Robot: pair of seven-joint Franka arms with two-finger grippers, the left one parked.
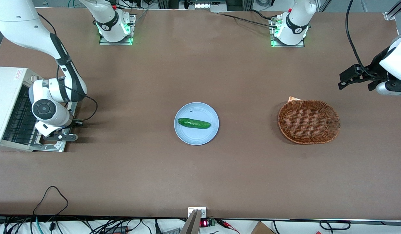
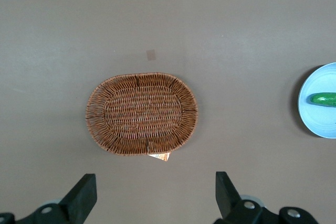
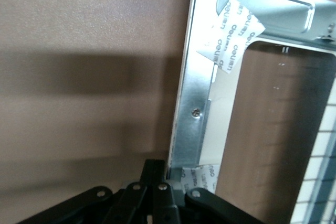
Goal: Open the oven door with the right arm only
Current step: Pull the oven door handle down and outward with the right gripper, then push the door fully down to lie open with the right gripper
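The off-white oven (image 1: 7, 97) stands at the working arm's end of the table, its wire rack (image 1: 18, 120) exposed. The oven door (image 1: 52, 147) lies folded down flat in front of it, a silver frame round a glass window. The right arm (image 1: 59, 87) bends down over the door, and its black gripper (image 1: 60, 137) sits low above the door's outer rail. In the right wrist view the gripper (image 3: 156, 170) is shut, its fingers pressed together with nothing between them, right at the edge of the door frame (image 3: 191, 103). White tape strips (image 3: 231, 38) stick to the frame. The handle is hidden.
A blue plate (image 1: 190, 136) holding a green cucumber (image 1: 194, 123) lies mid-table. A wicker basket (image 1: 308, 121) sits toward the parked arm's end, and the left wrist view also shows the basket (image 2: 142, 114). Cables hang along the table edge nearest the front camera.
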